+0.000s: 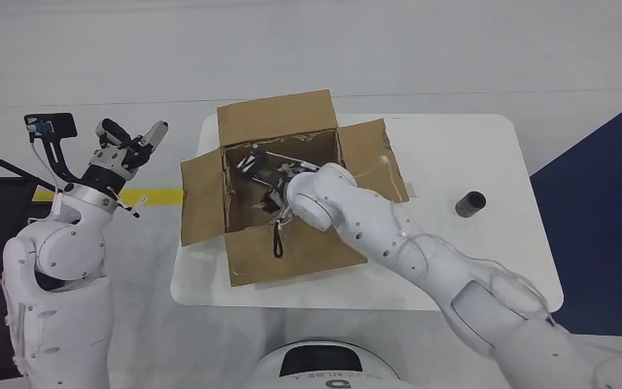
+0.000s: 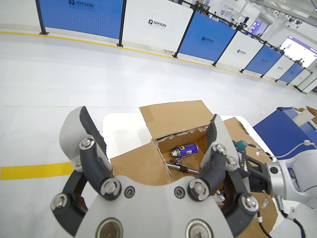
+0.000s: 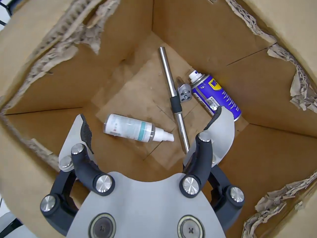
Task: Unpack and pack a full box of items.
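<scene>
Box (image 1: 277, 119): cardboard, flaps open, at the table's (image 1: 462, 156) left edge.
Right gripper (image 3: 151, 117): inside it, jaws wide, empty, above the pump bottle (image 3: 128, 127), seemingly lining up a pick.
Left gripper (image 1: 134, 131): wide open, empty, off the table's left edge, clear of the work.

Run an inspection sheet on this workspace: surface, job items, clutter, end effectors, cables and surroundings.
Surface: white rounded table, carrying the box.
Job's things: open brown cardboard box with torn flaps; on its bottom lie a blue spray can, a clear pump bottle, a silver metal rod with a black grip, and a small grey metal fitting beside the rod.
Clutter: small dark cylinder on the table, apart from the box.
End effectors: left end effector open, beyond the table's edge; right end effector open inside the box, holding nothing.
Cables: white cable at the right arm's wrist.
Surroundings: white floor with a yellow line; blue and white partition panels.
</scene>
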Available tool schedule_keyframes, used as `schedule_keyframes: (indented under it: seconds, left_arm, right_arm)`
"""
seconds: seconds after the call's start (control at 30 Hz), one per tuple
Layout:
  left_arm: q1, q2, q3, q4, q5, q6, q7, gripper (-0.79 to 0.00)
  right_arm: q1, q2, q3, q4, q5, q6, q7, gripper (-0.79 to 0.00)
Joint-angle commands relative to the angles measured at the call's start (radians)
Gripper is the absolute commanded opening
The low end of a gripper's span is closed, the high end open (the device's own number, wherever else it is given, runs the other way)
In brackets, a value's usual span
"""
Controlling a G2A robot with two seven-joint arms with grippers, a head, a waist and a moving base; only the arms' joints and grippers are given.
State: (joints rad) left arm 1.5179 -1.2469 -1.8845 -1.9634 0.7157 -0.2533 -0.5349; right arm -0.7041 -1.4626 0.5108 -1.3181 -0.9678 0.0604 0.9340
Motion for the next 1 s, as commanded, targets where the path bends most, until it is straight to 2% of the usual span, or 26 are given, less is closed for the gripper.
schedule_keyframes:
  seconds: [0.0,0.03,0.13,0.23,0.47,0.7,0.83,0.97]
  left_arm:
    - [0.0,0.0,0.0,0.0,0.0,0.0,0.0,0.0]
    - [0.0,0.0,0.0,0.0,0.0,0.0,0.0,0.0]
    - [0.0,0.0,0.0,0.0,0.0,0.0,0.0,0.0]
    - [0.0,0.0,0.0,0.0,0.0,0.0,0.0,0.0]
    - [0.0,0.0,0.0,0.0,0.0,0.0,0.0,0.0]
    - [0.0,0.0,0.0,0.0,0.0,0.0,0.0,0.0]
    - [0.0,0.0,0.0,0.0,0.0,0.0,0.0,0.0]
    - [0.0,0.0,0.0,0.0,0.0,0.0,0.0,0.0]
  right_arm:
    - [0.013,-0.009,-0.002,0.034,0.0,-0.007,-0.013,-0.111]
    - [0.02,-0.014,-0.002,0.051,0.003,-0.017,-0.018,-0.129]
    - [0.046,-0.03,-0.012,0.124,0.011,-0.067,-0.013,-0.292]
    - [0.073,-0.05,-0.02,0.22,0.045,-0.131,-0.012,-0.394]
    - [0.118,-0.095,-0.032,0.407,0.085,-0.217,-0.079,-0.419]
    - [0.135,-0.134,-0.064,0.496,0.079,-0.279,-0.094,-0.486]
    - [0.139,-0.155,-0.068,0.549,0.093,-0.299,-0.119,-0.459]
    - [0.148,-0.177,-0.07,0.602,0.101,-0.31,-0.149,-0.489]
